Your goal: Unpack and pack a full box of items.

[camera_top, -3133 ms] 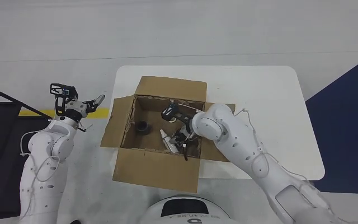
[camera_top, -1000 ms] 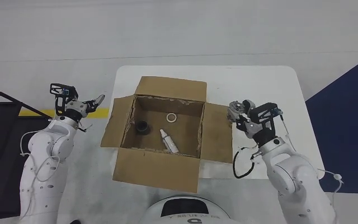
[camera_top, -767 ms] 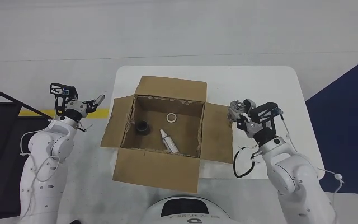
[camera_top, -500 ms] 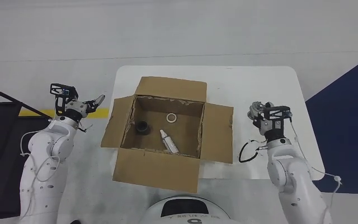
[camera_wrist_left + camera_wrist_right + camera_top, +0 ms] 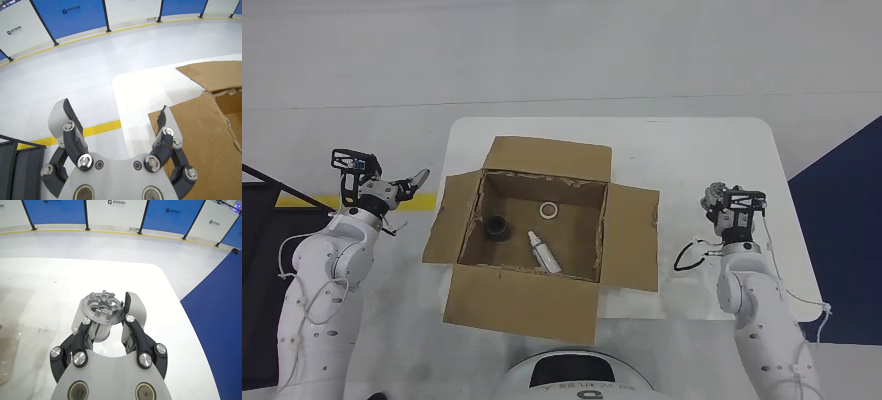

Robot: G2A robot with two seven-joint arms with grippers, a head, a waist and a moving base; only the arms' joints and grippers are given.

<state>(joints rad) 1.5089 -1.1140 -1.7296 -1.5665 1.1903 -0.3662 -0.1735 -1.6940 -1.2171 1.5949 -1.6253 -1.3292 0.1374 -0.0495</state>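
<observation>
Right end effector (image 5: 105,308) clamps the stem of a grey metal part (image 5: 100,313), flange facing up, over the white worktop (image 5: 702,150) at 3 o'clock of the open cardboard box (image 5: 532,300). Left end effector (image 5: 115,109) gapes wide, holding nothing, off the worktop's 9 o'clock edge. Inside the box: black ring (image 5: 497,227) at 9 o'clock, white ring (image 5: 550,211) at 12, small bottle (image 5: 543,252) at 6.
</observation>
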